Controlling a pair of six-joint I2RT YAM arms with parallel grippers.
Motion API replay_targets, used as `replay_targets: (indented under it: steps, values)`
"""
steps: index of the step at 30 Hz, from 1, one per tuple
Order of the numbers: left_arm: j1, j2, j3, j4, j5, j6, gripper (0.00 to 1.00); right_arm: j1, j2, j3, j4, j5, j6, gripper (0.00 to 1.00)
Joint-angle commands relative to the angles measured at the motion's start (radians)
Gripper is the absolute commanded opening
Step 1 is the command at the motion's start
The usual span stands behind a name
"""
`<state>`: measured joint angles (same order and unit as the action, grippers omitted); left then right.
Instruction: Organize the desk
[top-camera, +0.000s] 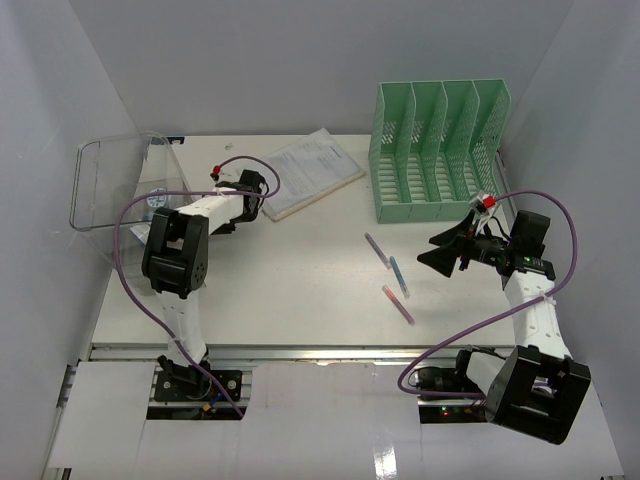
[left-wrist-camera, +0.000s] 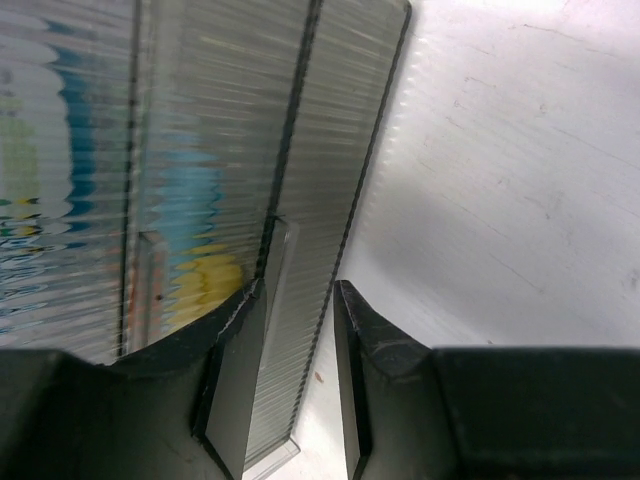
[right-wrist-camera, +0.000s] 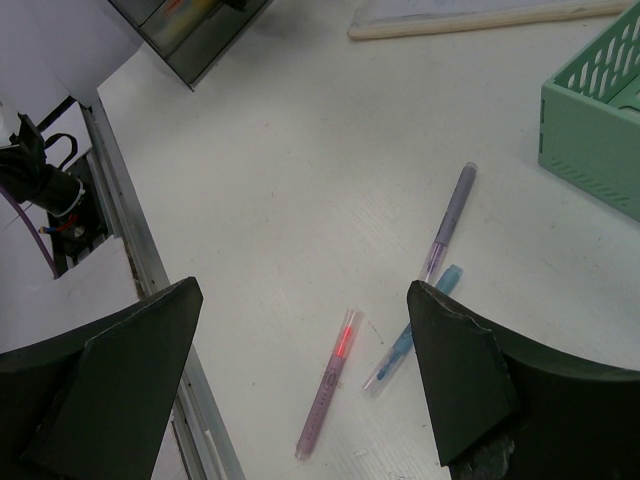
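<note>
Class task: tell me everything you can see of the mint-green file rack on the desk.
The mint-green file rack looks like moulded plastic, with slotted walls and floor. Dividers split it into four upright compartments, all apparently empty. It stands at the far right of the desk, its low open fronts facing the near edge, touching nothing else.

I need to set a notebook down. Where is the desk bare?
Barest: the middle of the desk, bordered by the left arm, the papers, the three pens and the front rail. Crowded: the far edge, with the clear bin, papers and green rack, and around the pens, where the right fingers hover open.
</note>
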<state>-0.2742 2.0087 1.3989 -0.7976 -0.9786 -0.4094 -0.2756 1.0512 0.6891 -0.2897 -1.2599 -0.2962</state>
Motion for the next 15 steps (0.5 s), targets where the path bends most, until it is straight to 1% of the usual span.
replay_targets:
  steps: [1, 9, 15]
  values:
    - [0.013, 0.034, 0.028, -0.059, -0.101, -0.014, 0.43, -0.007, -0.005, 0.000, -0.003, -0.026, -0.014, 0.90]
    - [0.013, 0.092, 0.081, -0.104, -0.111, -0.037, 0.34, -0.009, -0.005, 0.000, -0.005, -0.029, -0.013, 0.90]
    - [0.015, 0.139, 0.110, -0.141, -0.158, -0.048, 0.17, -0.013, -0.010, 0.001, -0.006, -0.036, -0.010, 0.90]
